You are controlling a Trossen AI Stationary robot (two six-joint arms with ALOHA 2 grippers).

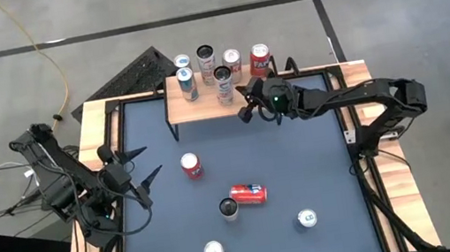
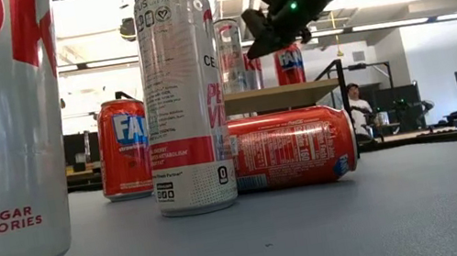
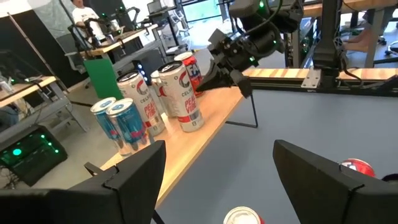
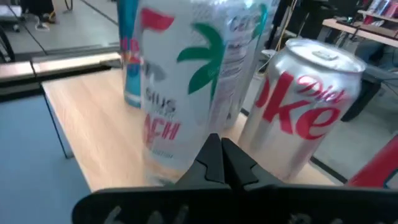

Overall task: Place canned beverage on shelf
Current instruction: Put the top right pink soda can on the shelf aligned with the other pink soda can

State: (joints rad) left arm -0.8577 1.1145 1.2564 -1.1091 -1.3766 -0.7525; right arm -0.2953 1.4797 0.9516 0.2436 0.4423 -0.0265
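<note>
Right claw (image 1: 242,105) shut, empty, just off the shelf's (image 1: 204,107) front edge by a tall slim can (image 1: 223,84) standing upright, long axis vertical. Left claw (image 1: 136,177) wide open, empty, over the bench (image 1: 319,157). Six cans shelved; six left on bench, one red can (image 1: 248,194) lying sideways.

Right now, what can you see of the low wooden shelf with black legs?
The low shelf has a light wooden rectangular top on thin black metal legs and stands level at the table's far edge. Six upright cans crowd its top, among them a tall white can near the front. The right gripper, shut, hovers beside that can.
</note>
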